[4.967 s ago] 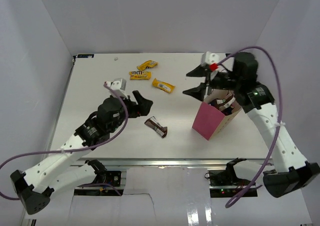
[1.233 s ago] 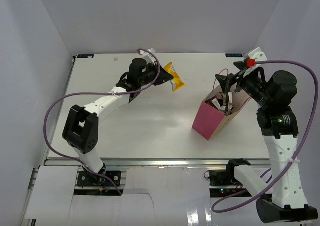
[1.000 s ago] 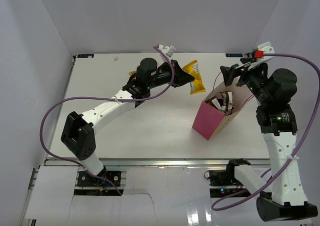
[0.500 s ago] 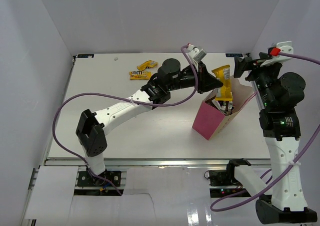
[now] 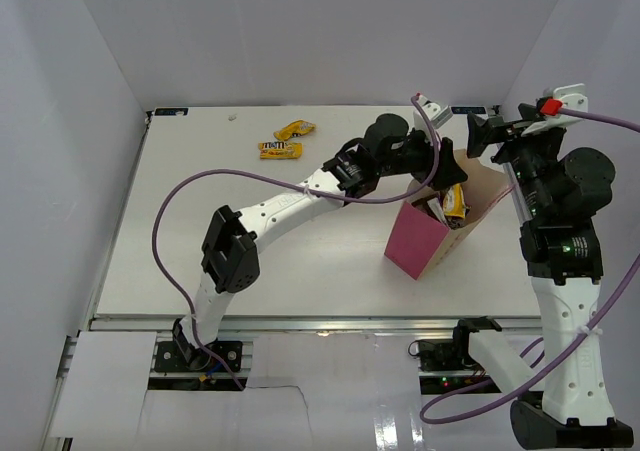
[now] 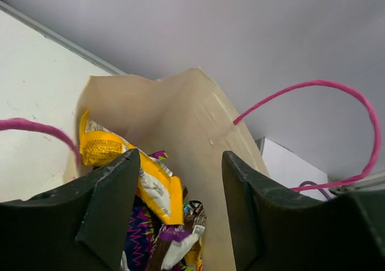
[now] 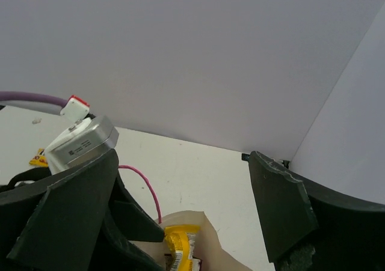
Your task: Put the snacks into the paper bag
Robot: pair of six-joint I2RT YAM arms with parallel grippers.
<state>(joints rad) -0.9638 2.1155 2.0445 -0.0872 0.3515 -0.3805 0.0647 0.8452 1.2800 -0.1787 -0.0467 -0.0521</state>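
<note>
The left gripper (image 6: 180,158) is seen spread over the mouth of the paper bag (image 6: 180,109), with nothing held between its jaws. Just below it, a yellow pack (image 6: 147,178) lies inside the bag on other snacks. Its long axis slants from upper left to lower right in the wrist view, crimped end toward the bag's wall. A purple crinkly bag (image 6: 139,238) and a brown bar (image 6: 180,247) are partly covered and cut off by the frame edge. The right gripper (image 7: 180,163) is held wide open and empty, near the bag. A second yellow pack (image 5: 295,129) and a third yellow pack (image 5: 280,150) lie on the table (image 5: 200,231), well apart from the bag.

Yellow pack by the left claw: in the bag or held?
In the bag. The yellow pack lies atop other snacks inside the paper bag, with the left claw open above it.
</note>
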